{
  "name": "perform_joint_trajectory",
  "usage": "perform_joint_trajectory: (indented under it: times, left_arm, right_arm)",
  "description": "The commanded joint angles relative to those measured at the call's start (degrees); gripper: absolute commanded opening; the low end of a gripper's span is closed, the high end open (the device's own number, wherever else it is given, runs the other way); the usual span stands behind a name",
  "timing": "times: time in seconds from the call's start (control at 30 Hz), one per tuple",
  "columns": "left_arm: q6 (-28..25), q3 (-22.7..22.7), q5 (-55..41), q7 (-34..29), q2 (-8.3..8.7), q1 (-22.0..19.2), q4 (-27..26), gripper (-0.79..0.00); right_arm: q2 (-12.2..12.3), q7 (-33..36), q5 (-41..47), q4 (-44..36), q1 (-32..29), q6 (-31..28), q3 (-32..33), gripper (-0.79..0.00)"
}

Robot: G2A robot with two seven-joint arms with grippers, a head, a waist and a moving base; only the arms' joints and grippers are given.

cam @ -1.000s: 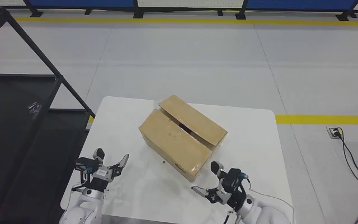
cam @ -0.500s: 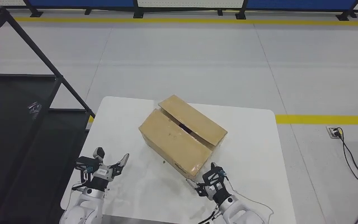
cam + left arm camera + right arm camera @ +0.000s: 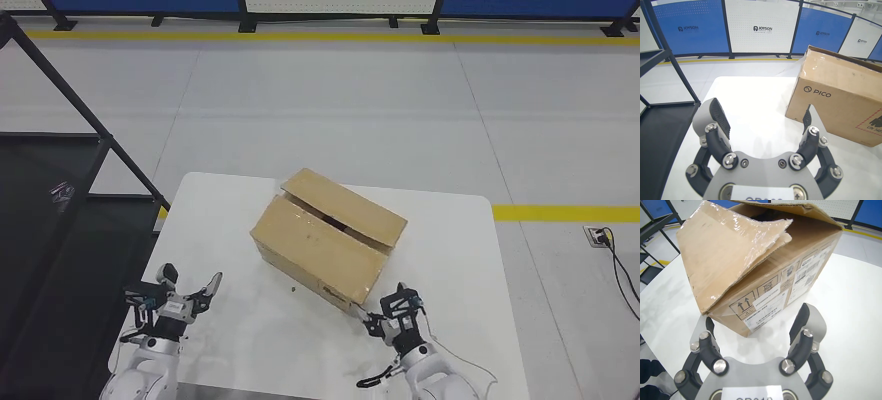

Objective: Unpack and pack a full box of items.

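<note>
Holds nothing: right gripper [image 3: 393, 308] spread wide beside box [image 3: 320, 250] near corner, left gripper [image 3: 189, 281] likewise, well apart. Risks shoving box sideways or tearing loose flap [image 3: 730, 249].

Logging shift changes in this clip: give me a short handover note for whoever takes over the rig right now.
Left gripper: jaws open, empty, over the table, apart from the cardboard box.
Right gripper: jaws open, empty, at the box's near corner.
Done: tape torn; flaps ajar, dark gap between them.
Left: open flaps fully, unpack, then repack.
</note>
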Motion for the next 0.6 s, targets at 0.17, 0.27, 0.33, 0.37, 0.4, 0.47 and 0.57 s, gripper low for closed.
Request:
perform_joint_trajectory:
  times: [0.17, 0.27, 0.33, 0.37, 0.4, 0.47, 0.57]
  left_arm:
    - [0.8, 0.0, -0.8, 0.1, -0.12, 0.0, -0.3, 0.000]
    - [1.3, -0.1, -1.0, 0.0, -0.17, 0.1, -0.3, 0.000]
    - [2.0, -0.1, -1.1, 0.1, -0.23, 0.2, -0.5, 0.000]
    - [2.2, -0.1, -1.3, 0.1, -0.25, 0.3, -0.8, 0.000]
    - [2.5, -0.2, -1.3, 0.2, -0.27, 0.5, -1.1, 0.000]
    - [2.9, -0.4, -1.4, 0.4, -0.30, 1.2, -2.0, 0.000]
    - [4.4, -0.8, -1.9, 0.7, -0.40, 1.7, -2.8, 0.000]
  right_arm:
    - [-0.1, -3.0, 5.8, 1.1, -0.6, 0.4, 3.7, 0.000]
    - [-0.2, -4.6, 8.6, 1.7, -0.8, 0.8, 5.4, 0.000]
    - [-0.2, -6.1, 10.2, 1.8, -1.3, -0.6, 6.1, 0.000]
    - [-0.2, -6.8, 10.8, 1.7, -1.5, -1.7, 6.3, 0.000]
    - [-0.1, -7.6, 11.2, 1.6, -1.8, -2.9, 6.6, 0.000]
    - [0.0, -9.1, 12.4, 1.3, -2.4, -6.0, 7.1, 0.000]
    - [0.3, -11.6, 15.0, 1.1, -3.2, -13.8, 8.0, 0.000]
